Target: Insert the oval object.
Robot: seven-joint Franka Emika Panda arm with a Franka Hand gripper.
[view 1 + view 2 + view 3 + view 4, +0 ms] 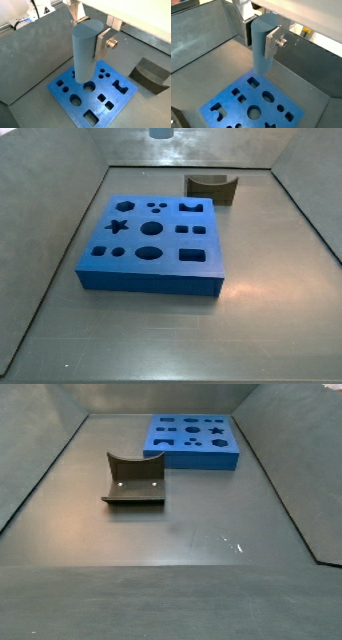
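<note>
Wrist views both showed the gripper [93, 37] closed on the oval object [85, 52], its flat silver fingers [105, 42] pressed against the upper part of the pale blue-grey peg. The peg hung upright from the jaws, its lower end in the air above the blue holed block [93, 95], not in any hole. The gripper was held high over the block and pointed straight down.

In a wrist view the peg's lower end [259, 64] appeared over the grey floor [211, 75] just beyond the block's edge [248, 102], though how they truly lined up could not be judged. The brown curved block [152, 75] sat on the floor apart from the blue block.

Both side views showed the blue block [150, 240] lying flat on the grey floor of a grey-walled enclosure, with the brown block [134, 479] near it but not touching. The arm and gripper were almost wholly out of the side views; only a pale tip [162, 132] showed at one frame edge, too small to identify.
</note>
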